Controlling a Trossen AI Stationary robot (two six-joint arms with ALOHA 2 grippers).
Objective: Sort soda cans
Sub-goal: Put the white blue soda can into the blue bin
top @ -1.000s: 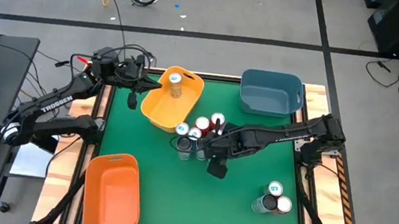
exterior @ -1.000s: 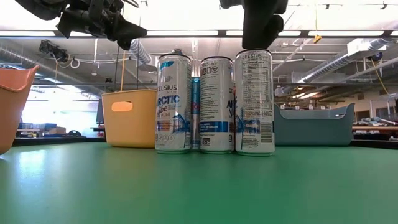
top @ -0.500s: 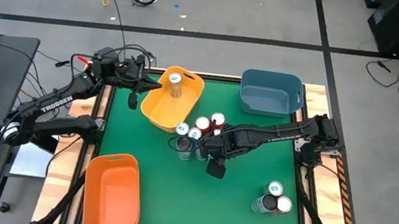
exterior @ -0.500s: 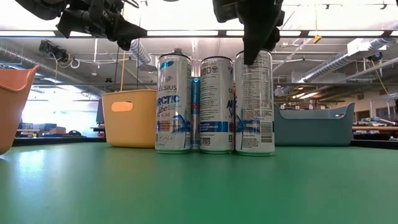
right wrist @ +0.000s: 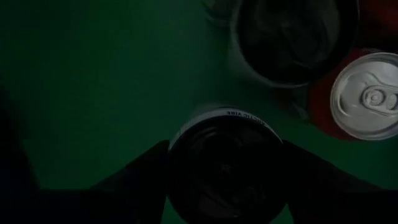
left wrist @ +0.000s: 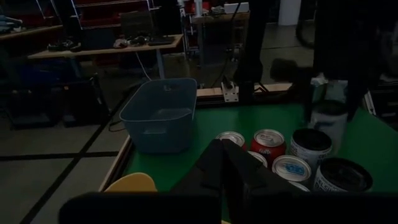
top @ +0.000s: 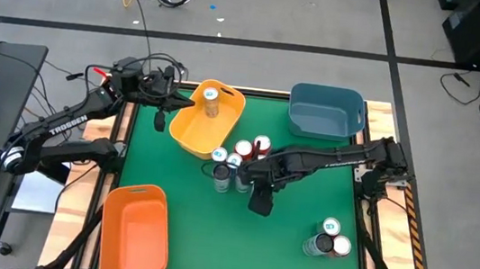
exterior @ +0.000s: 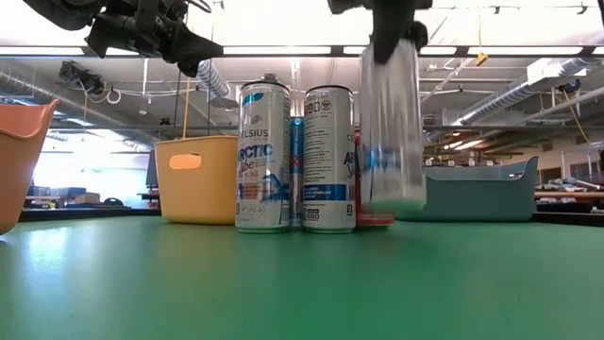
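Observation:
A cluster of soda cans [top: 236, 157] stands upright on the green table's middle: red ones, silver ones with teal-marked tops, one dark. Two silver cans [exterior: 263, 156] stand in front in the low view. My right gripper [top: 251, 179] reaches in from the right and is shut on a silver can [exterior: 392, 132], which hangs above the table. A red can [exterior: 375, 219] shows behind it. Three more cans [top: 328, 240] stand near the right front corner, and one can [top: 210, 104] stands inside the yellow bin. My left gripper [top: 163, 108] waits, shut, beside the yellow bin's left side. My right gripper pinches the silver can between its two fingers [right wrist: 140, 171], at the top end [right wrist: 227, 134]. The fingers come from above, pointing down, one on each side of the can's wall. The can is lifted clear of the table, upright, hanging below the fingers [exterior: 392, 42].
The yellow bin [top: 228, 120] sits at the far left of the mat, a blue bin [top: 323, 121] at the far right, and an orange bin [top: 132, 231] at the near left. Open green mat lies between the cluster and the near edge.
My right gripper came down over the top of the rightmost silver can, took hold of it and rose. The can, which stood on the table, is now lifted clear, uncovering the red can behind it. The other cans stayed put.

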